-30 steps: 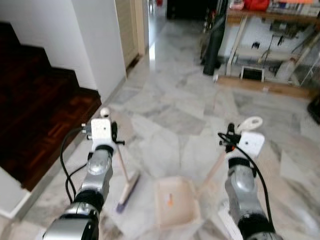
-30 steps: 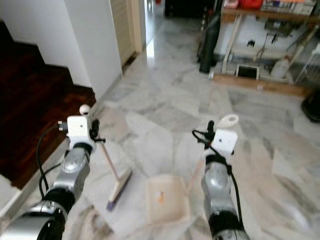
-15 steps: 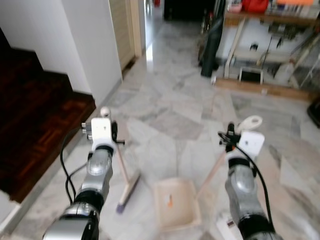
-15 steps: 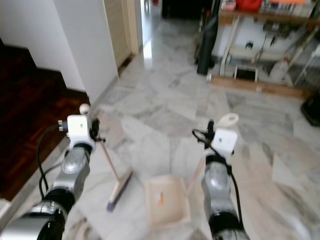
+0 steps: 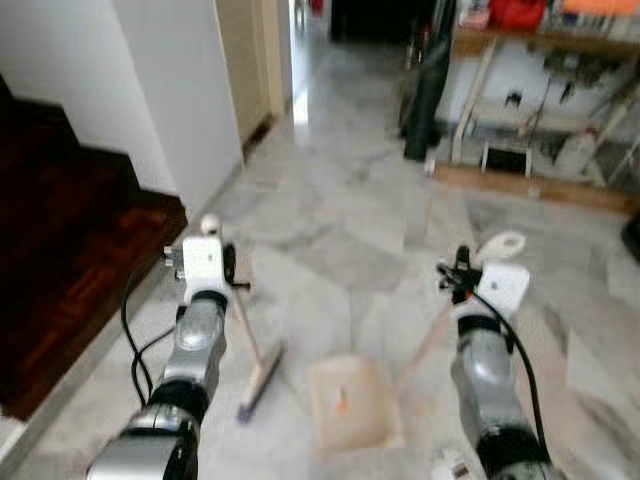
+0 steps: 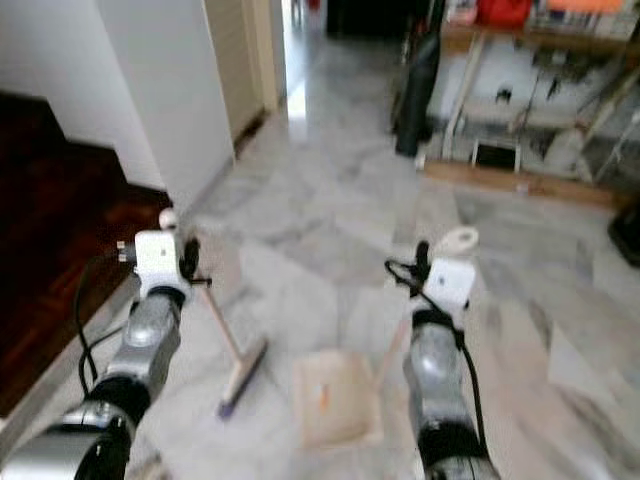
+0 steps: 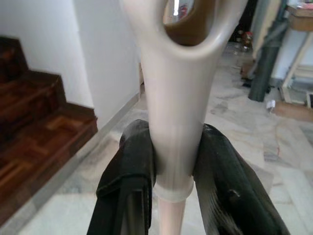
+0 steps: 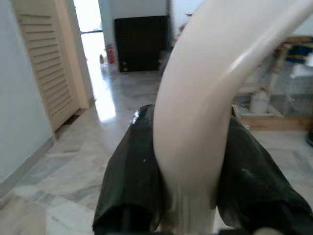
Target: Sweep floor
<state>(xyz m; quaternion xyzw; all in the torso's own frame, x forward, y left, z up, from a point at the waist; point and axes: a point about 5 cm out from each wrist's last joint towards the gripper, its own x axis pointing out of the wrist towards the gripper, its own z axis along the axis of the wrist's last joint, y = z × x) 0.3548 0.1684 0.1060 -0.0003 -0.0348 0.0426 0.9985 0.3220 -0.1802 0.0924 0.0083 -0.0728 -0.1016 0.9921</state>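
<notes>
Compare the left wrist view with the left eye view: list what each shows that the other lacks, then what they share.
Left wrist view alone: the left gripper clamping the broom handle between its black fingers, seen close up.

Left eye view alone: the broom head on the marble floor, the dustpan with an orange bit in it, and the right arm holding the dustpan handle.

Shared: dark wooden stairs, the white wall, the floor.
</notes>
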